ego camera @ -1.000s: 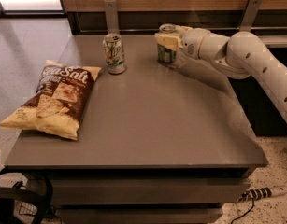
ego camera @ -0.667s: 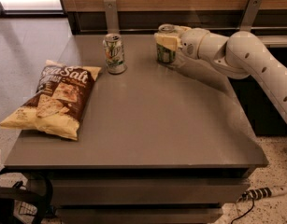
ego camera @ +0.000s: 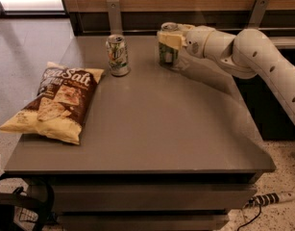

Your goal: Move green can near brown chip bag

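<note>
My gripper has just clenched on the far green can (ego camera: 167, 57); I'd lift it past the white can (ego camera: 118, 56), left toward the chip bag (ego camera: 58, 102).

Item one: the surface (ego camera: 152, 129), grey-brown, flat and rectangular. The brown chip bag (ego camera: 55, 102) lies flat along its left side, with the lower end overhanging the edge. The white can (ego camera: 118, 55) stands upright near the back, just beside the bag's upper corner. The green can (ego camera: 166, 57) is upright at back centre-right, with the gripper (ego camera: 169, 39) clasped about its upper part; whether its base touches the surface is not determinable.
</note>
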`<state>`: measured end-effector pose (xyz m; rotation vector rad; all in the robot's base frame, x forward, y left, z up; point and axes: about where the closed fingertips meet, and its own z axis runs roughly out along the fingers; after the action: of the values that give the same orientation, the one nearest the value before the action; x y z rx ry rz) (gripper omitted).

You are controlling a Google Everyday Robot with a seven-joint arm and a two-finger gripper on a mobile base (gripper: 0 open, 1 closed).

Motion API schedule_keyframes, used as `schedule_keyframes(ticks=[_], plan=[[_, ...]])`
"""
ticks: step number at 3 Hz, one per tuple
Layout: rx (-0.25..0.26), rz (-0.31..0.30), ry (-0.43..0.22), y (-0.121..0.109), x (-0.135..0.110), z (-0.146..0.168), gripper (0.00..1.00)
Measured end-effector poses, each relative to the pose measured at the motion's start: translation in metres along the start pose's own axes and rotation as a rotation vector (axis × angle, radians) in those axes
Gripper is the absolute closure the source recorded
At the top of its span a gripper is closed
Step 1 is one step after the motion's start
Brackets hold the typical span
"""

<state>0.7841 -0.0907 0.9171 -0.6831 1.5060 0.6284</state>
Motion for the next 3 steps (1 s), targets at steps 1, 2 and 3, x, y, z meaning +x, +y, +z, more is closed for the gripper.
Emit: schedule_keyframes(ticks=[1,2,3], plan=[[-0.003,0.001,-0.002,0.001,-0.003,-0.001,1.00],[-0.018,0.009,-0.037,0.038,-0.043,-0.035,1.00],[-0.018,-0.012,-0.047,0.078,-0.077,-0.063,1.00]])
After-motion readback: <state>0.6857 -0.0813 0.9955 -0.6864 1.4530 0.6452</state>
